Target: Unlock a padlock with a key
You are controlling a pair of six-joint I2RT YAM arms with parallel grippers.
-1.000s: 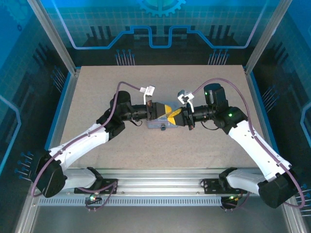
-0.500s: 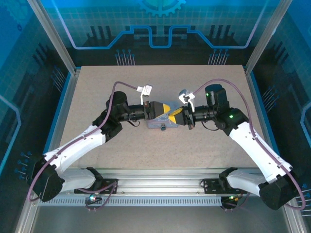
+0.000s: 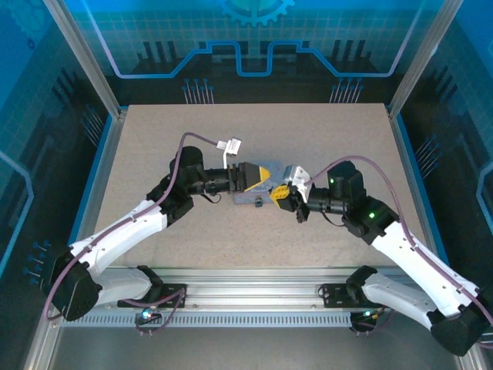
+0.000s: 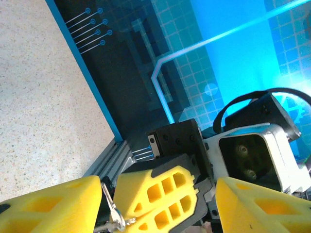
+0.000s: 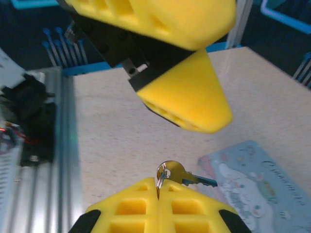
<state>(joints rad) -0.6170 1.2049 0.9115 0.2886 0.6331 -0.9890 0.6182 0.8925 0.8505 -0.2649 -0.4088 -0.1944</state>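
At the near edge, bare table (image 3: 254, 247) is lying open on both sides. Mid-table, the right gripper (image 5: 158, 194) is pinched shut on the ring (image 5: 162, 173) of the key (image 5: 183, 176), near a corner of the tin box (image 5: 252, 189). The left gripper (image 3: 258, 176) is standing wide, its fingers (image 4: 48, 206) flanking the right one. Overhead, the box is sitting clear of every table edge.

Bright blue backlight glares; close-up wrist views blur.
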